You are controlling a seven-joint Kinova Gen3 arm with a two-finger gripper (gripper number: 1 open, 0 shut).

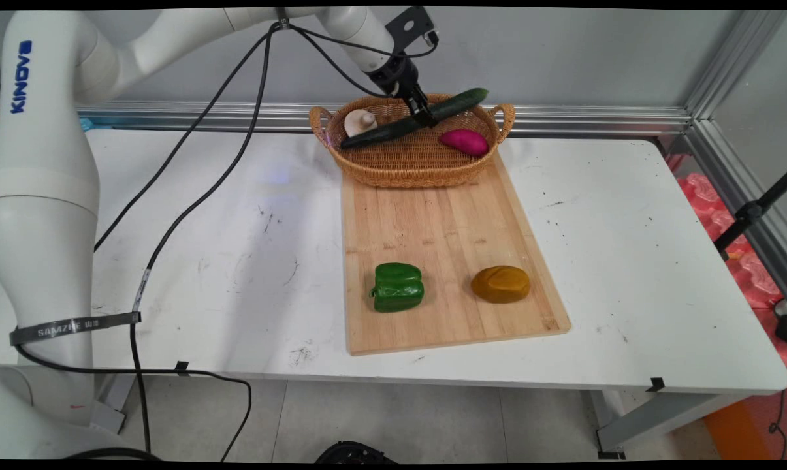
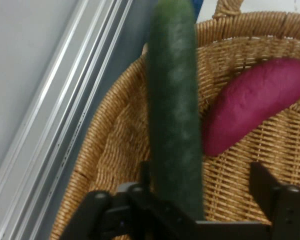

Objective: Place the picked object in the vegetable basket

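Arm cables: black, they hang from the arm in the upper left of the main view and fall across the left part of the white table and over its near edge.
Open room, left: the table surface between the cables and the cutting board is bare, only scuffed.
Basket: wicker, with two handles, at the upper centre of the main view; it sits on the far end of the board, close to the metal rail along the wall.
Mushroom: pale, in the left end of the basket.
Cucumber: long and dark green, it lies slanted over the basket; its low end is inside at the left, its high end passes over the far rim at the right.
Gripper: it meets the cucumber near its middle. In the hand view the one finger stands apart from the cucumber; the other is in view on its other side, and the jaws are open, not clamped.
Sweet potato: purple, in the right end of the basket, just beside the cucumber.
Green bell pepper: on the near part of the board, left.
Potato: brown, on the near part of the board, right, near the board's right edge.
Open room, right: the table right of the board is bare up to its edge.
Both views: the weave of the basket floor and the gap between the cucumber and the sweet potato.
Main view only: the mushroom, the board, the pepper and the potato.
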